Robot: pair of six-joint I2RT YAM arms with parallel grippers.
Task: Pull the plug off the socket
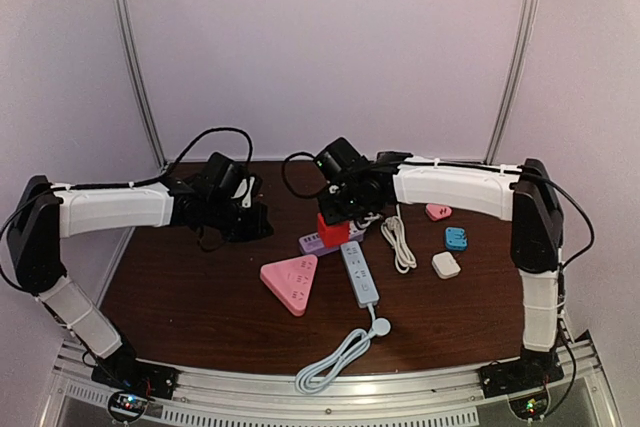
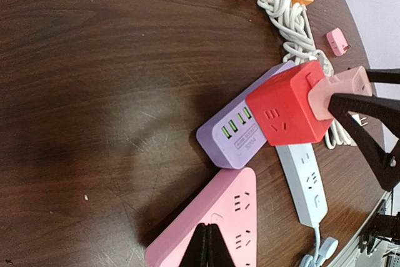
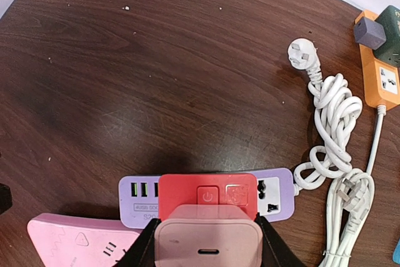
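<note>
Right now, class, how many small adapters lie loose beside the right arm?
3: pink adapter farthest back, blue adapter in the middle, white adapter nearest the bases. More may be hidden.

Dark brown wood table [image 1: 180, 287], a few pale specks on the far side. Lying directly on it:
- purple power strip [image 1: 318, 242], mid-table
- pink triangular socket block [image 1: 292, 282], just near-left of it
- pale blue strip [image 1: 359, 272] beside the triangle, its white cord coiled [image 1: 330, 362] at the near edge
- loose white cable bundle [image 1: 400, 242] right of the purple strip
- three small adapters further right: pink [image 1: 438, 212], blue [image 1: 456, 238], white [image 1: 446, 265]
- orange strip [image 3: 381, 79] at the far edge
</note>
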